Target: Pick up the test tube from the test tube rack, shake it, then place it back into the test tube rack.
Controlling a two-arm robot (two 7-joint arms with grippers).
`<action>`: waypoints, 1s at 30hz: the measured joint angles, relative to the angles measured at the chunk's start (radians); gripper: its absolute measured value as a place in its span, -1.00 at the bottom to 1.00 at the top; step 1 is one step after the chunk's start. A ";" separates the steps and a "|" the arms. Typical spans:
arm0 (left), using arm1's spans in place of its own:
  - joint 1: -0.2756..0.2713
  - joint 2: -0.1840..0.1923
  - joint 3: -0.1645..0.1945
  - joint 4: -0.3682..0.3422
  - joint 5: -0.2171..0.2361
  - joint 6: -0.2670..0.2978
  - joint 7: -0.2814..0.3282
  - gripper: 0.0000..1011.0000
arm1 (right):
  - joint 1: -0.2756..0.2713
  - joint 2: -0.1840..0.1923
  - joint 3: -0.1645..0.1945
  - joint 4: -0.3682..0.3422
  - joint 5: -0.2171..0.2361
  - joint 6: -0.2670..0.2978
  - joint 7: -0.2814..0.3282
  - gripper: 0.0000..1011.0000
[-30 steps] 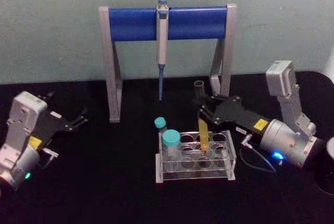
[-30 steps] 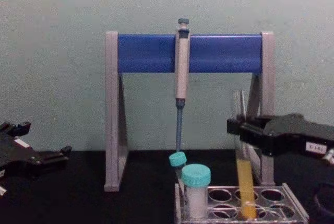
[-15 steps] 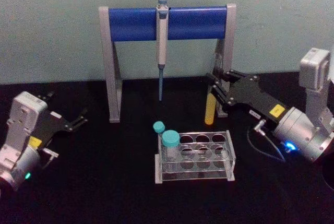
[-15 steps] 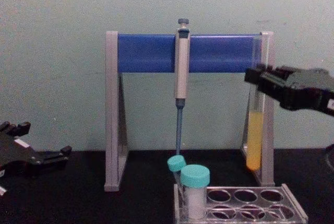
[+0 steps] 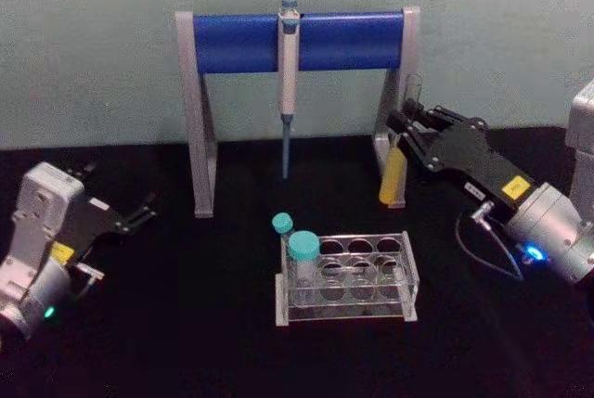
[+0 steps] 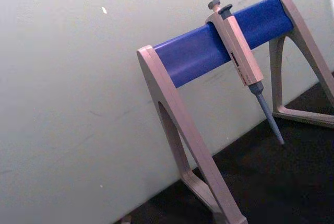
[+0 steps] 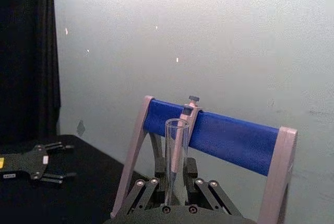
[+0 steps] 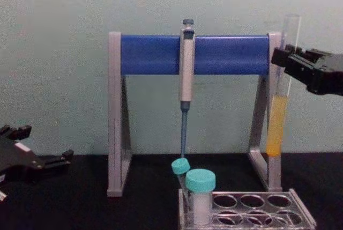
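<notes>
My right gripper (image 5: 409, 128) (image 8: 286, 61) is shut on the test tube (image 5: 395, 171) (image 8: 276, 117), a slim clear glass tube with yellow liquid in its lower part. It hangs upright, high above the table, up and to the right of the test tube rack (image 5: 345, 277) (image 8: 252, 214). The tube's open top (image 7: 176, 151) rises between the fingers in the right wrist view. My left gripper (image 5: 130, 217) (image 8: 51, 160) rests open at the far left, low over the table.
A grey-and-blue pipette stand (image 5: 297, 92) (image 8: 190, 106) with a hanging pipette (image 5: 288, 73) stands behind the rack; its right leg is just behind the held tube. Two teal-capped tubes (image 5: 303, 259) (image 8: 201, 195) occupy the rack's left end.
My right gripper has lifted the test tube out of the rack and carried it up and rightward, beside the stand's right leg. The left arm has not moved.
</notes>
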 joint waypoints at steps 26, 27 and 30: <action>0.000 0.000 0.000 0.000 0.000 0.000 0.000 0.98 | 0.005 0.058 -0.055 -0.022 0.120 0.042 0.173 -0.55; 0.000 0.000 0.000 0.000 0.000 0.000 0.000 0.98 | -0.004 0.074 -0.053 -0.035 0.136 0.059 0.180 -0.55; 0.000 0.000 0.000 0.000 0.000 0.000 0.000 0.98 | -0.025 0.112 -0.044 -0.070 0.158 0.087 0.181 -0.55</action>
